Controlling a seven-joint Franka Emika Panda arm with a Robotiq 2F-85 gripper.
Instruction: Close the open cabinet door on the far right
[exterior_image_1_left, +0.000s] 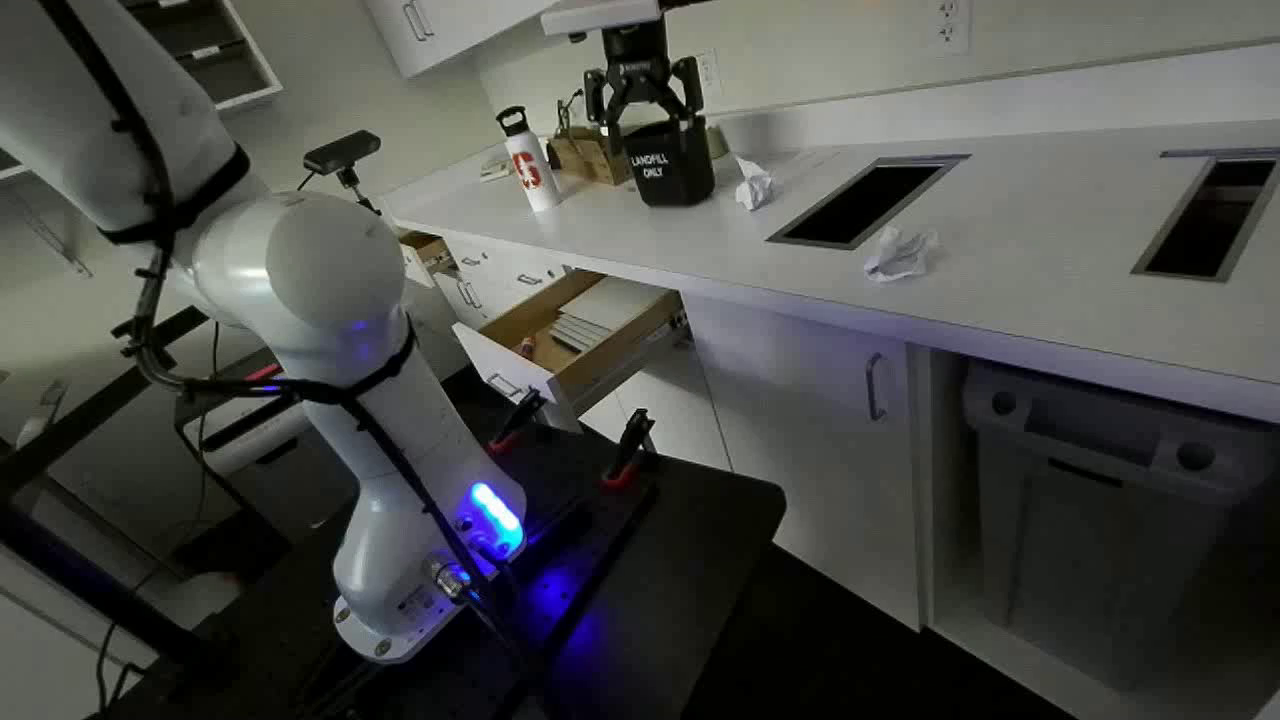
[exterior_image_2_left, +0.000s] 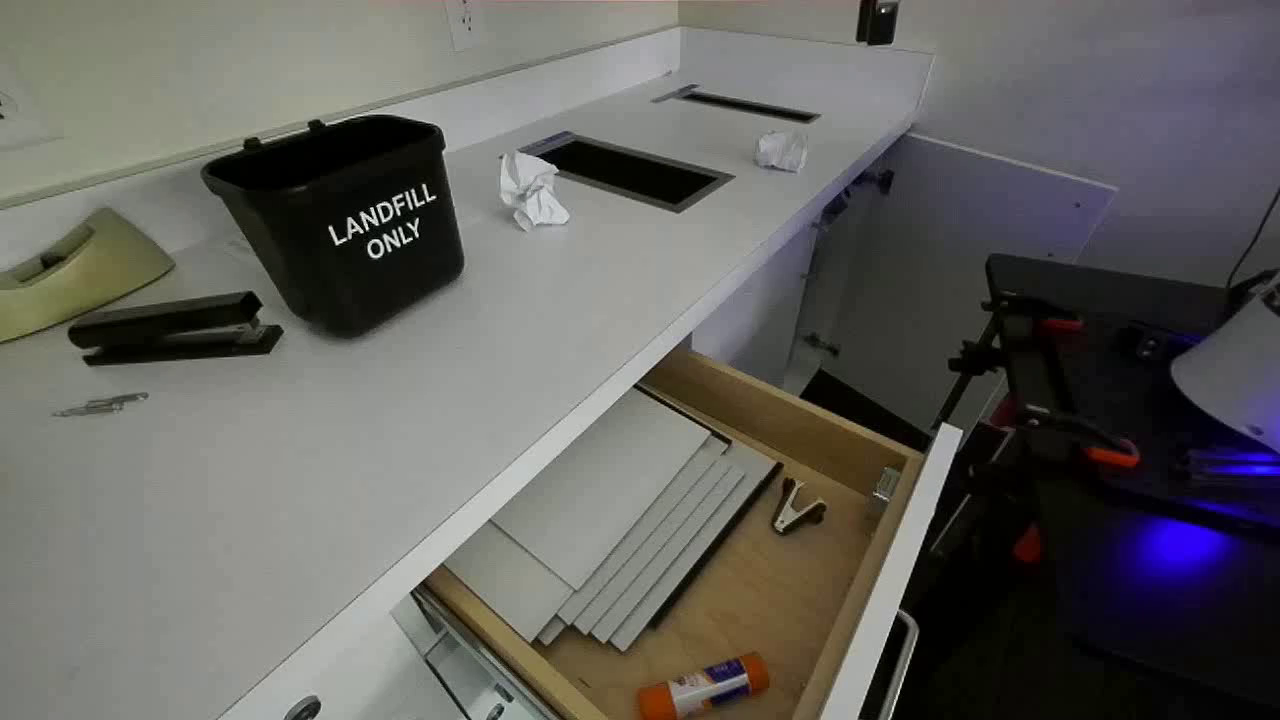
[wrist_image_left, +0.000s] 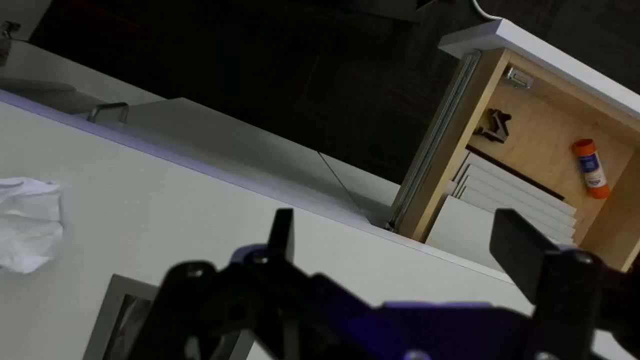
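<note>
The open cabinet door (exterior_image_2_left: 975, 225) is a white panel at the far end of the counter. It stands swung out from its hinges against the far wall side. The cabinet's open front (exterior_image_1_left: 925, 480) shows in an exterior view, with the door out of that view. A pale panel (wrist_image_left: 22, 12) with a hinge in the wrist view's top left corner looks like part of this door. My gripper (exterior_image_1_left: 655, 130) is open and empty, pointing down above the counter, overlapping the black bin in that view. Its spread fingers (wrist_image_left: 394, 225) show over the counter edge in the wrist view.
A drawer (exterior_image_2_left: 930, 540) stands pulled out, holding panels and a glue stick. The counter (exterior_image_1_left: 1050, 220) carries a black bin (exterior_image_1_left: 675, 170), crumpled papers (exterior_image_1_left: 900, 255) and a white bottle (exterior_image_1_left: 532, 170). A grey bin unit (exterior_image_1_left: 1110, 490) sits inside the open cabinet. A closed door (exterior_image_1_left: 800, 420) lies between.
</note>
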